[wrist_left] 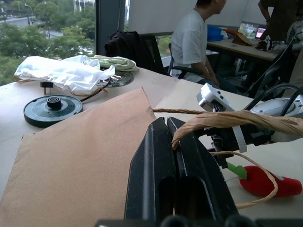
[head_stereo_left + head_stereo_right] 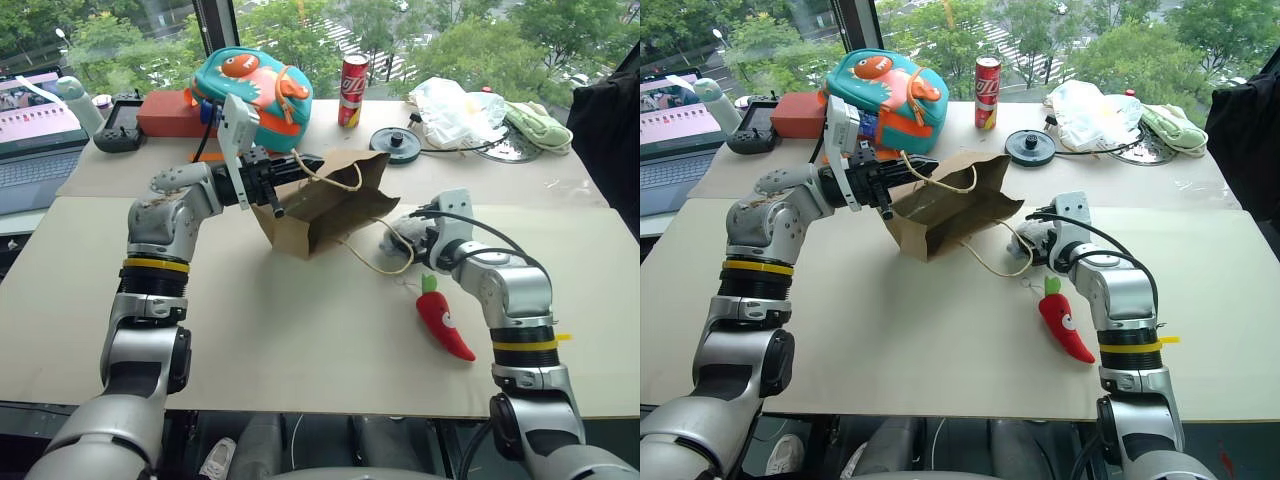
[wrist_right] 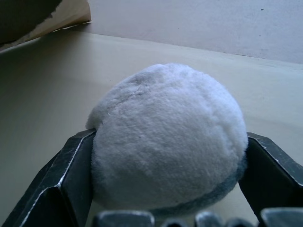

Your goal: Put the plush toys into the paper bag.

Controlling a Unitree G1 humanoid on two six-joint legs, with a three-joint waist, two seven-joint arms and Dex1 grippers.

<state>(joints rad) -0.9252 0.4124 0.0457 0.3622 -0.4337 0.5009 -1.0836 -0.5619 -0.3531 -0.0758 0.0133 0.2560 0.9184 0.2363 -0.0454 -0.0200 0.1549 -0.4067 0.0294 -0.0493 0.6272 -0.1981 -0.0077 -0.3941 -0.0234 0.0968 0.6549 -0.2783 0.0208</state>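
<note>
The left gripper (image 1: 173,142) is closed on a cord handle of the paper bag (image 2: 325,205) and holds the bag lifted and tilted above the bench (image 2: 300,320), mouth twd the right side. The right gripper (image 3: 165,156) has the grey ball toy (image 3: 165,142) btw its fingers, touching both, just beside the bag. The chili toy (image 2: 443,320) lies on the bench near the right arm.

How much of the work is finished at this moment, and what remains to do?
No toy can be seen in the paper bag yet. In hand: the left gripper is shut on the bag's handle, holding it up, and the grey ball sits between the right gripper's jaws, next to the bag. Left: put the ball in, then the red chili, which lies on the table.
</note>
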